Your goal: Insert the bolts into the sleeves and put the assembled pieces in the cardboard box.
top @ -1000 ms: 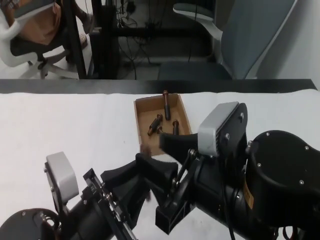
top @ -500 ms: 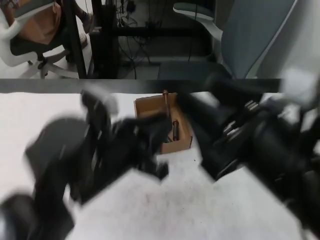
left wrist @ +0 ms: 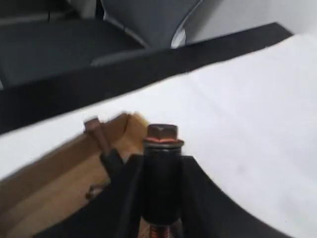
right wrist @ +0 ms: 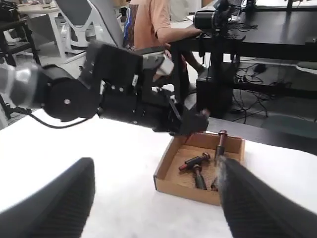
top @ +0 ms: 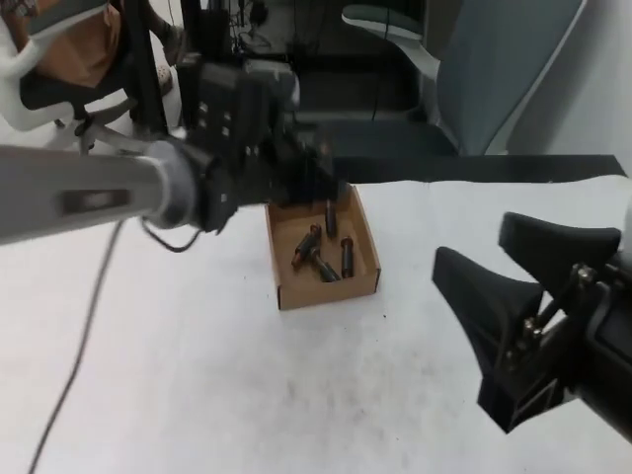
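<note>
My left gripper [left wrist: 162,166] is shut on an assembled piece [left wrist: 162,148], a black sleeve with a copper hex-head bolt through it. In the high view that gripper [top: 331,190] hangs over the far end of the cardboard box [top: 326,290]. Several assembled pieces [top: 308,247] lie inside the box, and one more [right wrist: 221,141] leans against its far wall. My right gripper [top: 474,242] is open and empty at the near right, well away from the box [right wrist: 181,187]. The right wrist view shows the left gripper [right wrist: 197,122] above the box's far left corner.
A white cloth [top: 197,375] covers the bench, bare all around the box. The bench's dark far edge [top: 494,168] runs behind the box. Office chairs and a desk stand beyond it. The left arm [top: 89,193] stretches across the left half.
Both arms were low and close together in front of the camera. The left arm has swung out over the box with its piece, and the right arm has drawn back to the right.
</note>
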